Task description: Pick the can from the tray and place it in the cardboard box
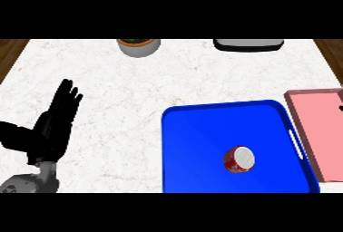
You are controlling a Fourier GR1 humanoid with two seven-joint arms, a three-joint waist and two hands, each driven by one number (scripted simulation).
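Sat tipped on the blue tray [201,136] at about five o'clock: red can [238,159], pale lid facing up, untouched. Lay just beside the tray's three o'clock edge, cut off by the frame: pink cardboard box [321,131]. Rested at nine o'clock on the marbled surface [134,90]: left hand [53,127], fingers straight, holding nothing. Showed only as a dark fingertip at the right edge, over the pink box: right hand. Stood at twelve o'clock: a potted plant [139,46] and a dark appliance [248,44].

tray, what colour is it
Blue tray, seen in the head view.

Head view, steeply down onto counter [134,99]
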